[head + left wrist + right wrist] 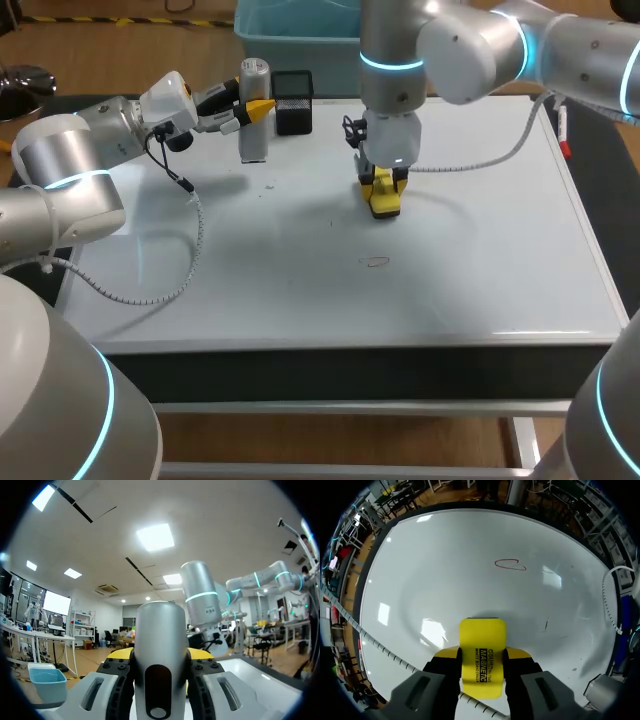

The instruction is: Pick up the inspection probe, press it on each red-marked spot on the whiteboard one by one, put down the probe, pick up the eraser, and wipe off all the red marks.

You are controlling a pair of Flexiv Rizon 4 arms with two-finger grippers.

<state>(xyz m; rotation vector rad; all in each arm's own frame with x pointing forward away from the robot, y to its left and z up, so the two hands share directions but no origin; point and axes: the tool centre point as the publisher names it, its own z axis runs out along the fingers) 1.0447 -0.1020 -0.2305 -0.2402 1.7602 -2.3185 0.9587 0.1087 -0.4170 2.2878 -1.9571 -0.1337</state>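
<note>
The silver cylindrical inspection probe (pixel 254 130) is held upright in the air over the back left of the whiteboard (pixel 480 260). My left gripper (pixel 256 108) is shut on its upper part. In the left wrist view the probe (pixel 160 640) fills the gap between the yellow-tipped fingers (pixel 120 654). My right gripper (pixel 383 183) points straight down, shut on the yellow eraser (pixel 385 205), which rests on the board near the middle. In the right wrist view the eraser (pixel 482 645) sits between the fingers, and a red looped mark (pixel 510 564) lies ahead of it on the whiteboard (pixel 445 565). That red mark (pixel 377 262) is in front of the eraser.
A black box (pixel 293 100) stands just right of the probe at the board's back edge. A blue bin (pixel 295 30) sits behind the table. A red marker (pixel 565 140) lies along the right edge. A faint dark stroke (pixel 332 222) shows left of the eraser.
</note>
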